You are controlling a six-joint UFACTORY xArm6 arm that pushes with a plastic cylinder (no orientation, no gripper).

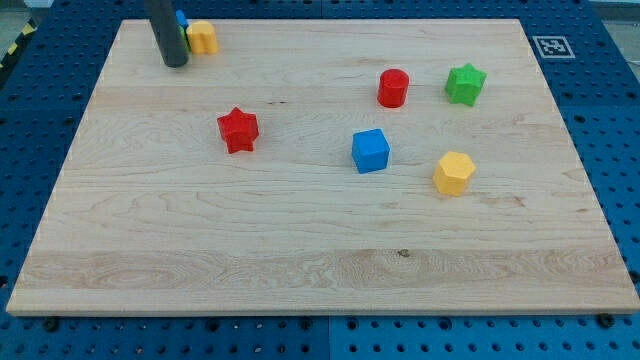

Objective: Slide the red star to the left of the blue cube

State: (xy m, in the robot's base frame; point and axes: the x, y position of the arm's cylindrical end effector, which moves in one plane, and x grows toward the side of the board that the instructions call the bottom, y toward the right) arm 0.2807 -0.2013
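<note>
Red star (238,129): you find it in the left-centre of the frame, flat on the desk (300,260), standing free with bare wood all round it.
Blue cube (370,150): it sits right of the star and slightly lower in the frame, clearly apart from it. The star is already on the cube's left, though not close beside it.
Other blocks: a red cylinder (393,88) and a green star (465,83) lie in the upper right, a yellow hexagonal block (453,173) lower right, a yellow block (202,38) upper left with a sliver of a blue piece (182,19) behind the rod.
End effector: you have no jaws to spread or pinch, only a straight dark rod. Its tip (175,64) rests at the upper left of the frame, touching or just beside the yellow block, well apart from the red star and holding nothing.
Handling, as a judgement: the star looks small, rigid and light, likely to slide readily on smooth wood. Nothing about it seems fragile.
Where to bear on it: you cannot grasp it, so press on its left side, ideally into a notch between two points. A push on one point would probably spin it or let it slip off the tip.
Risk: pushing too far could knock the blue cube.
</note>
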